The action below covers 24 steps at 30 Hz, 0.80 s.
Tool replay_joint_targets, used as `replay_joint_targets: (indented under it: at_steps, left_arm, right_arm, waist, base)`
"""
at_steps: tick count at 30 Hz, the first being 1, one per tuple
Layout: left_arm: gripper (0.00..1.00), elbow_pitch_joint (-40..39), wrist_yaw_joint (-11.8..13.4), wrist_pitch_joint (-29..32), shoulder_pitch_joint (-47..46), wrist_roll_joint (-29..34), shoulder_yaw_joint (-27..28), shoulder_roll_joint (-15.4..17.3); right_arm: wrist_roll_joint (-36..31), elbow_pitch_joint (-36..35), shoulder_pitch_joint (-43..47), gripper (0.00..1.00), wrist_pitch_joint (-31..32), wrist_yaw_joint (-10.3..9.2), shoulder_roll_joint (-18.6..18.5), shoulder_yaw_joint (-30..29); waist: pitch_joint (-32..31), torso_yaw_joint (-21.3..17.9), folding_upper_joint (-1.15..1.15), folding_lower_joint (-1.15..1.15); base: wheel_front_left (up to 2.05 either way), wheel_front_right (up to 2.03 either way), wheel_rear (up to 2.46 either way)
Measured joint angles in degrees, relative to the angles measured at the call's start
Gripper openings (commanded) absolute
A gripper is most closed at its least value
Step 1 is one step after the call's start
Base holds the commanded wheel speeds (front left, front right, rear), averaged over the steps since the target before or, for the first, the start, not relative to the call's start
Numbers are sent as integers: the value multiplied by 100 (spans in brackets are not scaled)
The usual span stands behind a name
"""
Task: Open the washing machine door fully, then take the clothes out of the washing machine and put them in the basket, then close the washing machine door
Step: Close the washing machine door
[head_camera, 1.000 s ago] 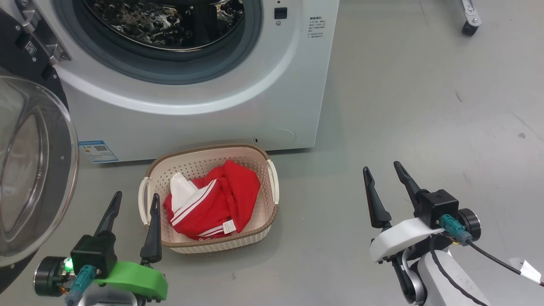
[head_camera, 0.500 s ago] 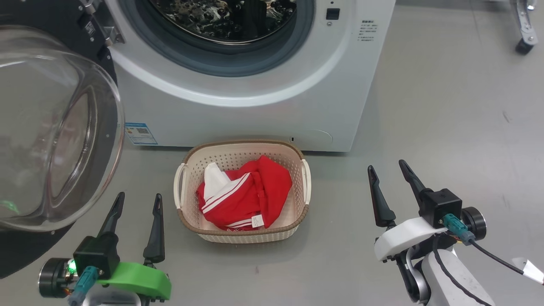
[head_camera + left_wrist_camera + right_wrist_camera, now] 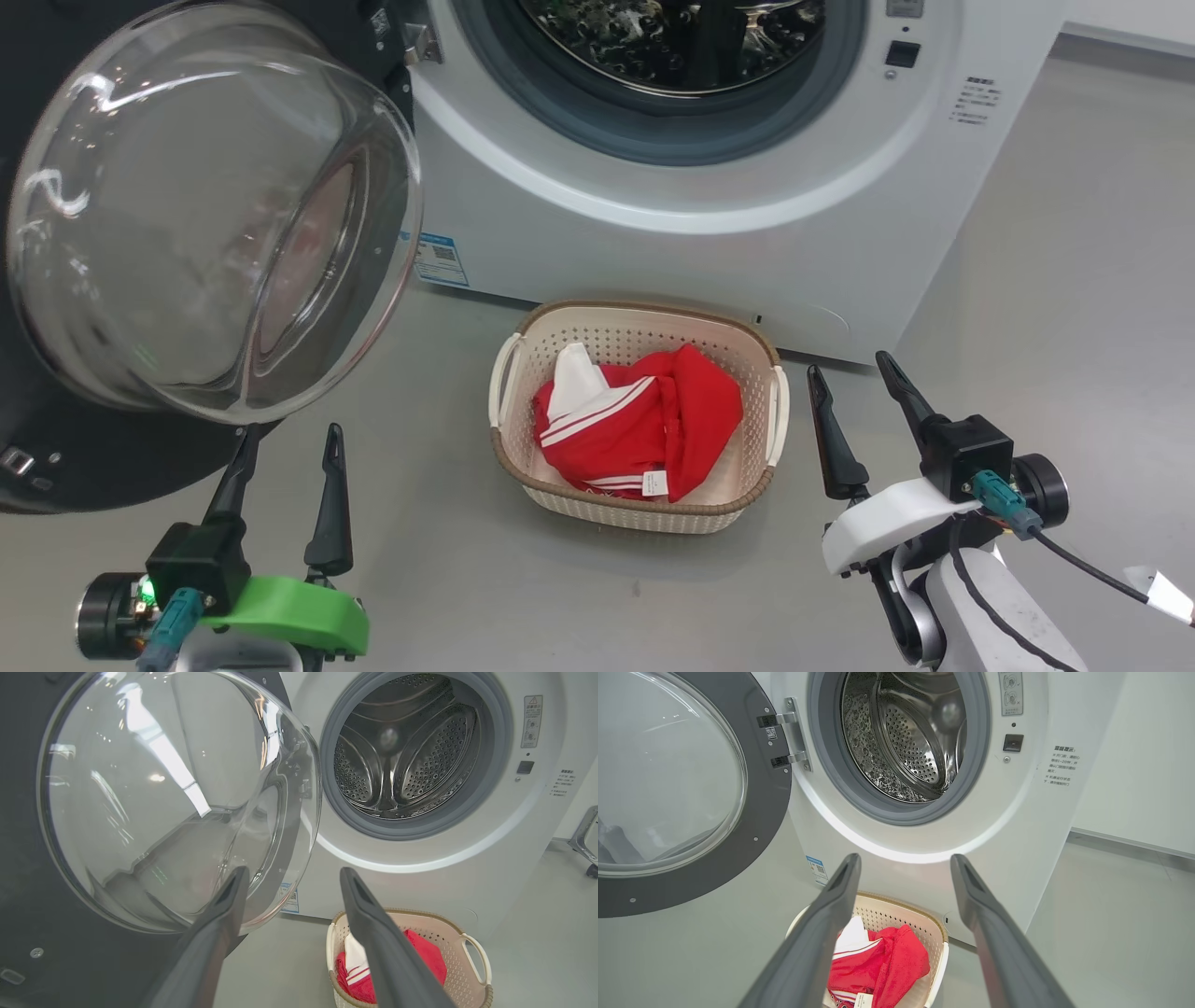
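The white washing machine [image 3: 709,252] stands ahead with its steel drum [image 3: 402,760] showing no clothes inside. Its door [image 3: 205,215], a black ring around a clear glass bowl, hangs wide open at the left. The red clothes [image 3: 639,425] with white stripes lie in the cream basket [image 3: 644,322] on the floor before the machine. My left gripper [image 3: 289,443] is open, low at the left, just below the door's glass. My right gripper [image 3: 850,369] is open beside the basket's right handle. Both hold nothing.
Grey floor [image 3: 1074,280] stretches to the right of the machine. A blue label [image 3: 441,259] sits on the machine's lower front. A metal wheeled leg [image 3: 584,842] stands at the far right in the left wrist view. A white wall [image 3: 1143,751] rises beyond the machine.
The head camera has swung left, so machine, door and basket all shift right in the picture. Both grippers keep their places and stay open.
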Motion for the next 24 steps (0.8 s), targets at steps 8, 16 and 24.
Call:
replay_joint_targets:
  at_steps: [8,16,24]
  left_arm:
    - [100,20,26,-45,82,-13,67,-8]
    - [100,30,27,-88,125,-57,99,-13]
    - [100,24,45,-97,222,-66,200,-15]
  right_arm:
    - [-35,37,1,100,0,49,2,7]
    - [-43,101,5,100,0,93,3,30]
    - [-51,164,8,100,0,115,16,123]
  waist:
    - [-23,557,0,0]
    - [-63,939,0,0]
    - [-108,1074,0,0]
  base:
    - [0,0,0]
    - [0,0,0]
    - [0,0,0]
